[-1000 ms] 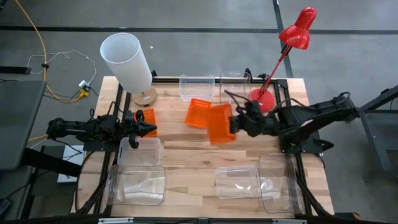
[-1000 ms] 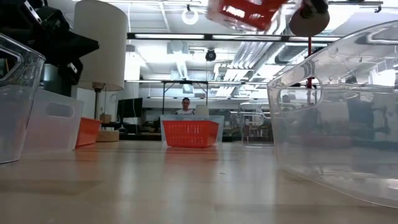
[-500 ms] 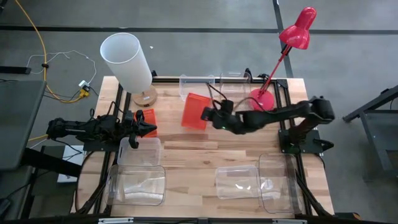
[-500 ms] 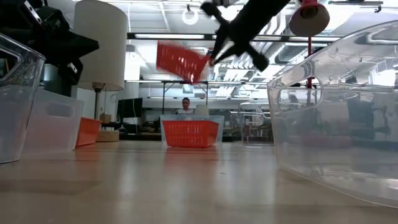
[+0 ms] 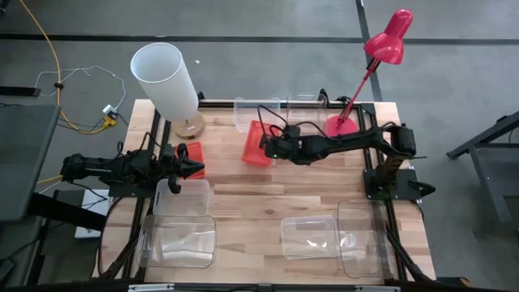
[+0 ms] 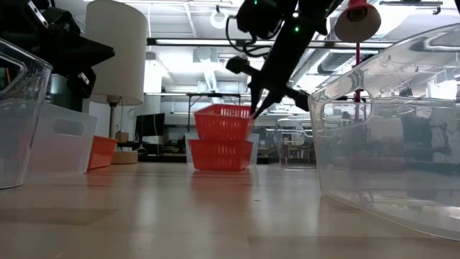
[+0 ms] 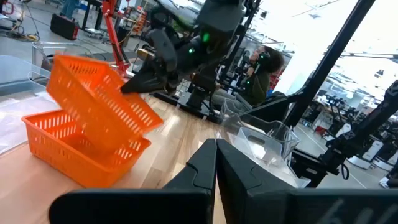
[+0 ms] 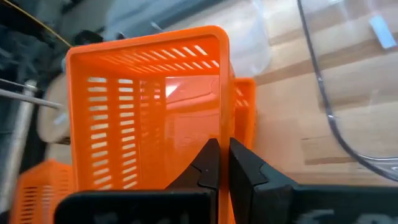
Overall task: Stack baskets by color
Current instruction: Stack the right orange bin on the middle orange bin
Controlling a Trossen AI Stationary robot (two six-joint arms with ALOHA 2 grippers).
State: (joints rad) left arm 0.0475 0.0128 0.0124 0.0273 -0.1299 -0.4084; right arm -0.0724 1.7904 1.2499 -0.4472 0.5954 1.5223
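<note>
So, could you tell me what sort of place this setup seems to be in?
Probably a robotics lab or workshop: the wooden table sits on a bare concrete floor, and the low view looks into a big open hall with exposed ceiling pipes and rows of workbenches.

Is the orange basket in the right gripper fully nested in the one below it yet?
No, the held orange basket sits tilted, only partly inside the lower orange basket.
</note>
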